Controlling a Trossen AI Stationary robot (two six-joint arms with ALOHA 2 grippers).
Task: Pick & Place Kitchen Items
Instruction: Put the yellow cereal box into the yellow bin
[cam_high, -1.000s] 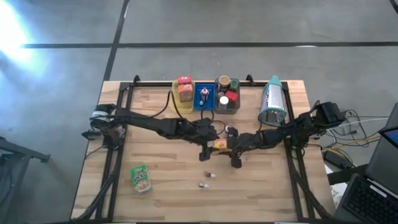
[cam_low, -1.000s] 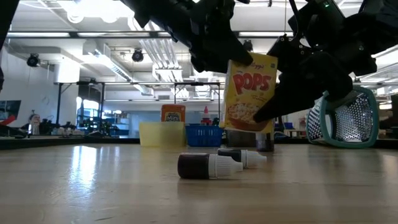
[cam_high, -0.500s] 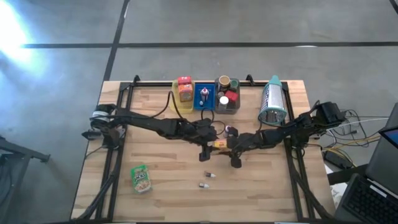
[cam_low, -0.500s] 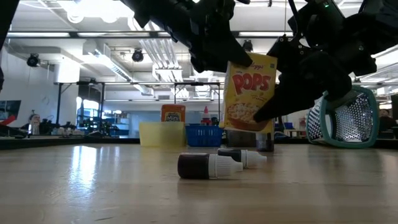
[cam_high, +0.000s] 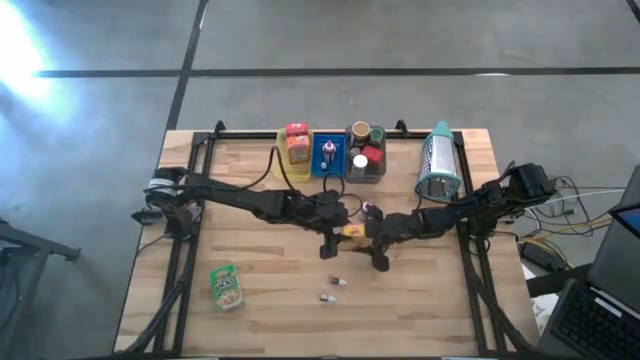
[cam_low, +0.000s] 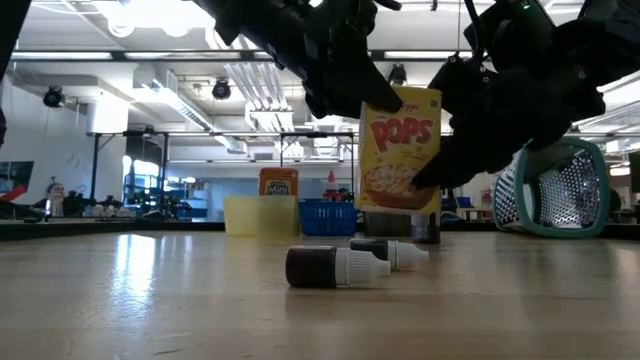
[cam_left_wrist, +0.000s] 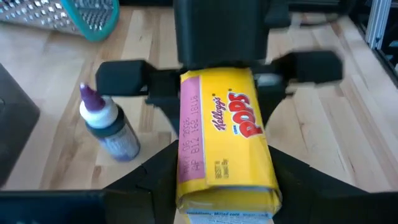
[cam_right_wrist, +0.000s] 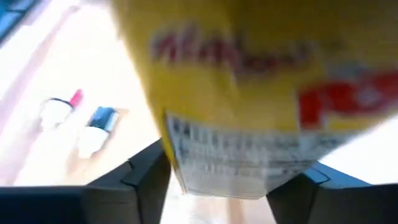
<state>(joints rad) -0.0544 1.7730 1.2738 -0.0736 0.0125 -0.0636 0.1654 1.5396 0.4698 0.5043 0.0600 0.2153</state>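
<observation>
Yellow cereal box (cam_low: 401, 148) hangs above mid-table, clamped by the left gripper (cam_high: 335, 222) from nine o'clock for a handover. From three o'clock the right gripper (cam_high: 378, 236) straddles it; whether it grips, I cannot tell.

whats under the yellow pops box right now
Nothing: the Pops box hangs clear above the wooden table, between the left claw and right claw. Two small vials lie below and nearer the camera.
</observation>
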